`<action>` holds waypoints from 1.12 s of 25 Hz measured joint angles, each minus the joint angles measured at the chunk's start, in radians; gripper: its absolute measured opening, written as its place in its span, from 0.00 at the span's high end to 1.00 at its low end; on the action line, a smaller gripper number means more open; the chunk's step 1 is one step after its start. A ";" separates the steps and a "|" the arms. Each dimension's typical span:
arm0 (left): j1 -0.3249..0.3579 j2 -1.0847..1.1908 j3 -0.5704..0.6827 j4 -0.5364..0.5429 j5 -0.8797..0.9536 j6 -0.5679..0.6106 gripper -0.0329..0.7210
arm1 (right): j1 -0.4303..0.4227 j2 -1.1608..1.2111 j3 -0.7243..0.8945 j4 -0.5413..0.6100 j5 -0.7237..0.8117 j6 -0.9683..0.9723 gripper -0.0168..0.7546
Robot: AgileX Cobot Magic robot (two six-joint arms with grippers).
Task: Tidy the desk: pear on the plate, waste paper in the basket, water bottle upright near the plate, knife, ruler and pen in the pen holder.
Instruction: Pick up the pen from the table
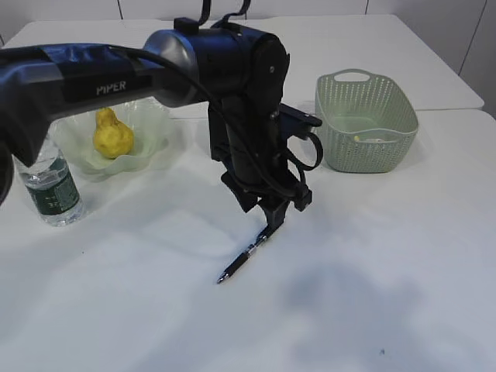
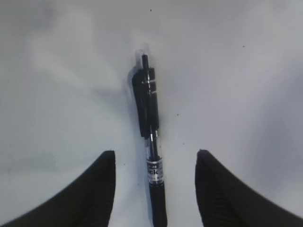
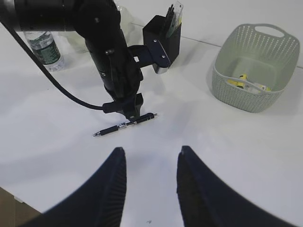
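Note:
A black pen (image 1: 242, 259) lies flat on the white table. My left gripper (image 1: 271, 225) is open just above its upper end; in the left wrist view the pen (image 2: 150, 142) runs between the open jaws (image 2: 155, 161), which do not touch it. The pen also shows in the right wrist view (image 3: 124, 125). My right gripper (image 3: 150, 156) is open and empty, high above the table. The yellow pear (image 1: 113, 133) sits on the clear plate (image 1: 151, 147). The water bottle (image 1: 51, 186) stands upright left of the plate. The black pen holder (image 3: 163, 35) holds several items.
A pale green basket (image 1: 366, 120) stands at the right; in the right wrist view the basket (image 3: 222, 82) has waste paper (image 3: 246, 82) in it. The left arm hides the pen holder in the exterior view. The table's near edge shows at bottom left of the right wrist view.

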 joint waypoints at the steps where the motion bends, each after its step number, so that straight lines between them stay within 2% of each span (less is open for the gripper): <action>1: 0.000 0.004 0.000 0.003 0.000 0.000 0.45 | 0.000 0.000 0.000 0.000 0.000 0.000 0.59; 28: 0.000 0.006 0.000 0.016 0.024 0.000 0.45 | 0.000 0.000 0.000 0.002 0.002 0.000 0.59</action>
